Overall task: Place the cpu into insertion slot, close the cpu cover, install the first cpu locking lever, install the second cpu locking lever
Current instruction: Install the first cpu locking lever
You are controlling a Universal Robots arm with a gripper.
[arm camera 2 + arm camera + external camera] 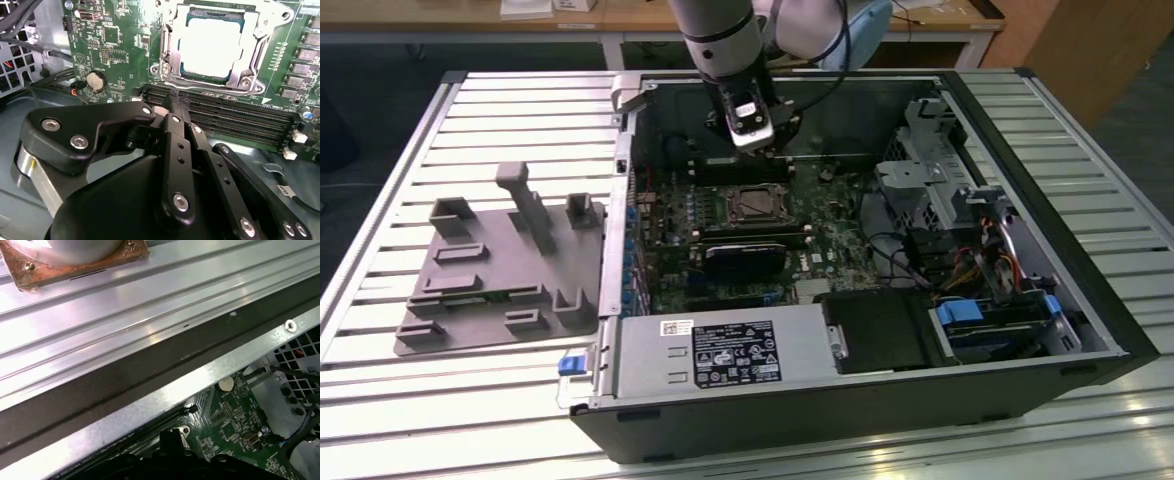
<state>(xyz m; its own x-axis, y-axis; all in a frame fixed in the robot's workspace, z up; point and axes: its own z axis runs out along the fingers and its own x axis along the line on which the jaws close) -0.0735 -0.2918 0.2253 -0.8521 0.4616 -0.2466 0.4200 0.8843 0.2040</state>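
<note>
Already seated, the pale square cpu [214, 46] sits beneath the metal cpu cover [167, 45].

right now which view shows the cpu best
The second wrist view: the cpu lies flat in the socket, its pale metal top framed by the cover. The exterior view gives just a small dark square socket on the motherboard, below the gripper. The first wrist view catches a board corner.

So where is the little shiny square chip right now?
The small silvery square cpu sits in the metal-rimmed insertion slot on the green motherboard, in the second wrist view just beyond the long black memory slots and the black gripper.
</note>
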